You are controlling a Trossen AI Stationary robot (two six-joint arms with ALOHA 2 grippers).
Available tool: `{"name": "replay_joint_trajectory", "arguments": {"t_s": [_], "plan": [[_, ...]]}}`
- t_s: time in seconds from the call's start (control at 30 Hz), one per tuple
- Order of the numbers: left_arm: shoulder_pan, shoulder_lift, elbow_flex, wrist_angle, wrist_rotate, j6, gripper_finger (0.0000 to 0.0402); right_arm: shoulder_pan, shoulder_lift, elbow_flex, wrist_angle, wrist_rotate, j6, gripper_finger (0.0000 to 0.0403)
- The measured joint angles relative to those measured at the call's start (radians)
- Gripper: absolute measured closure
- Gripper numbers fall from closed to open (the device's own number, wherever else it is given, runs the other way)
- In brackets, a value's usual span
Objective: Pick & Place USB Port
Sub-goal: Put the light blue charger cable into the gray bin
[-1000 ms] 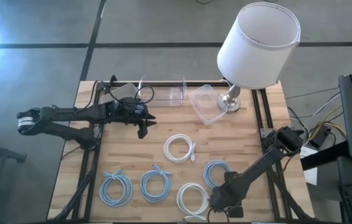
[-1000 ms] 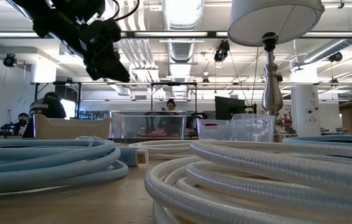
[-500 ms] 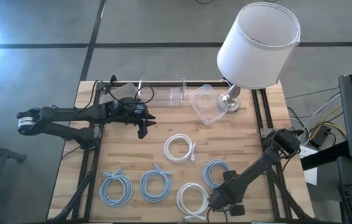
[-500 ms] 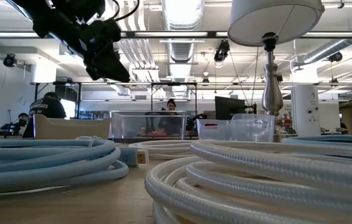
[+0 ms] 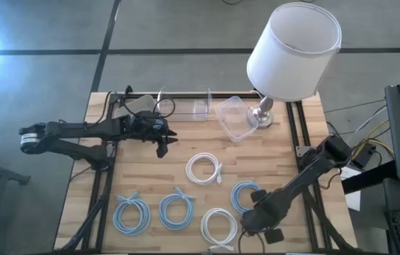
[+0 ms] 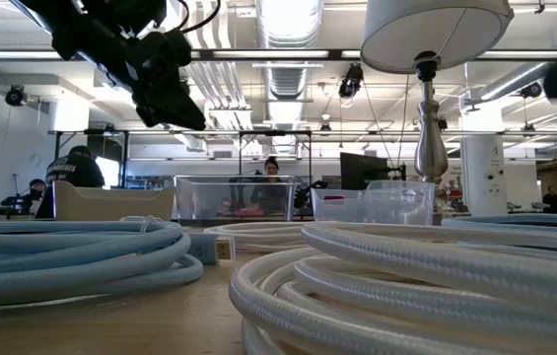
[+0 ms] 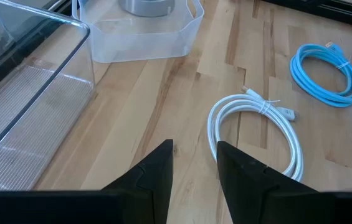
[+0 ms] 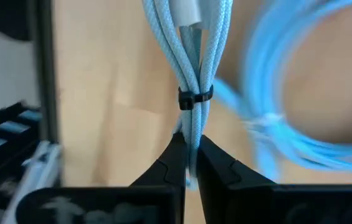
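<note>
The right end effector (image 8: 190,163) sits low at the near edge of the bench (image 5: 143,177), its fingers (image 8: 172,160) pressed together on a bundled blue cable (image 8: 189,68), just below the black tie that binds the strands. In the high view this right end effector (image 5: 260,221) is down to the right of the white coil at the near edge (image 5: 219,225) and on the near right side of the blue coil beside it (image 5: 246,195), with its arm running back toward the bench's right side.

Along the near edge to the left lie two more blue coils (image 5: 131,214) and (image 5: 176,209), side by side and apart from each other. Farther in, near the middle of the bench, a white USB cable coil (image 5: 204,169) lies flat on the wood; the left wrist view shows it tied at one side with its plug pointing outward (image 7: 260,134).

The left end effector (image 5: 163,144) hangs above the bench left of centre, clear of the wood, fingers (image 7: 157,174) a small way apart with nothing between them. In the low view it shows high up at the left (image 6: 165,94).

At the far edge stand a clear rectangular bin (image 5: 184,103) and, just beside it to the right, a smaller clear tub (image 5: 233,119), tilted. The base of a lamp (image 5: 262,113) with a white shade stands next to the tub.
</note>
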Motion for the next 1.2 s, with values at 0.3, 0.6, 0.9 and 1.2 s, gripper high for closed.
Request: {"name": "replay_joint_trajectory", "arguments": {"t_s": [0.3, 0.6, 0.9, 1.2], "plan": [[0.000, 0.000, 0.000, 0.032, 0.000, 0.000, 0.0276, -0.068, -0.216, -0.010, -0.018, 0.467, -0.018, 0.0389], [0.000, 0.000, 0.000, 0.062, 0.003, 0.006, 0.0276, -0.190, -0.327, -0.011, -0.006, 0.679, -0.123, 0.0389], [-0.011, 0.000, -0.050, 0.255, 0.069, 0.037, 0.0275, -0.369, -0.334, -0.034, 0.166, 0.652, -0.432, 0.0390], [-0.033, 0.000, -0.180, 0.533, 0.109, 0.081, 0.0276, -0.561, -0.412, -0.171, 0.454, 0.528, -0.623, 0.0390]]}}
